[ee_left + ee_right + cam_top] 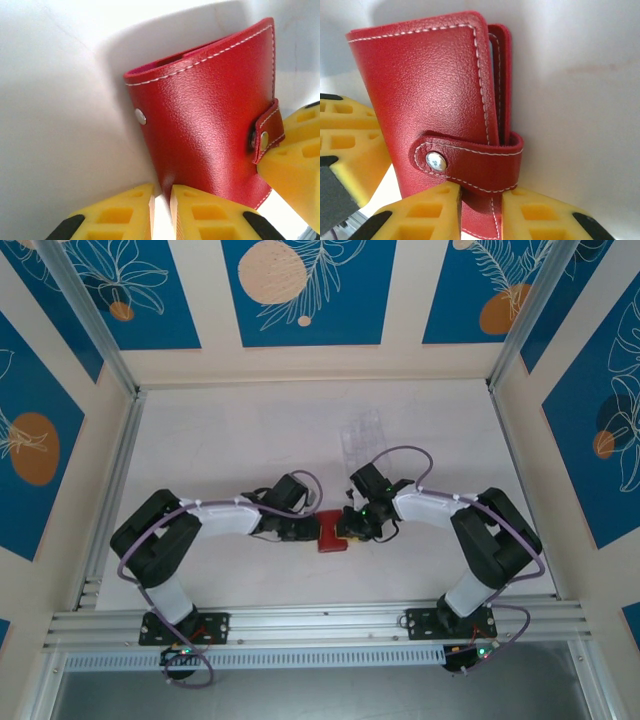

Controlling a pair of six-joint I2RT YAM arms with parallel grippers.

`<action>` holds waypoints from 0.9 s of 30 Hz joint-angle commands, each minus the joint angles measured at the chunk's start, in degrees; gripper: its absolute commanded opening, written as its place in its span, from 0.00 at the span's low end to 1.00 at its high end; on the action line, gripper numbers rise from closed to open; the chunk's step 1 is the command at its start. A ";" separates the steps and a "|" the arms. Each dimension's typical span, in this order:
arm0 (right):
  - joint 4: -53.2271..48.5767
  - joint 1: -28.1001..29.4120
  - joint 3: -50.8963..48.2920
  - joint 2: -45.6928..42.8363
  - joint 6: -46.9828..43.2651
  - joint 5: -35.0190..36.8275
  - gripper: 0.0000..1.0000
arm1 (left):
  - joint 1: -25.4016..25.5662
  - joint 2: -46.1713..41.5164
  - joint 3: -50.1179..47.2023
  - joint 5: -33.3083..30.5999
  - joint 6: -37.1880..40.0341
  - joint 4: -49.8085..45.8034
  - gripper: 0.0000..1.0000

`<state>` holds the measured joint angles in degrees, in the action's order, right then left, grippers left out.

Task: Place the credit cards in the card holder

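The card holder [331,533], a small red wallet with white stitching, sits at the table's middle between my two grippers. Its snap tab [470,160] is fastened across the covers. In the left wrist view my left gripper [161,189] is nearly shut, its yellow tips pinching the lower corner of the card holder [210,115]. My right gripper [481,192] is shut on the card holder [430,85], gripping its edge just below the tab. The right gripper's fingers [295,160] show beside the tab. The credit cards are out of view.
A clear plastic compartment tray [362,435] stands on the white table [220,440] just behind the right gripper [352,527]. Aluminium rails [110,480] border the table left, right and front. The left gripper [303,530] faces the right one closely.
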<state>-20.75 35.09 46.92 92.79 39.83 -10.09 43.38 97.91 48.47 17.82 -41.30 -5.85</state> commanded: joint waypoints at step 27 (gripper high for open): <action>-10.53 -2.53 9.31 -25.57 -8.47 55.84 1.00 | -12.79 -54.84 -9.22 -46.07 19.24 -14.97 1.00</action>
<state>-30.68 34.54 57.36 70.30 32.91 31.97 31.20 45.36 43.09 -12.03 -26.15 -20.16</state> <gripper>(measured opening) 0.995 0.998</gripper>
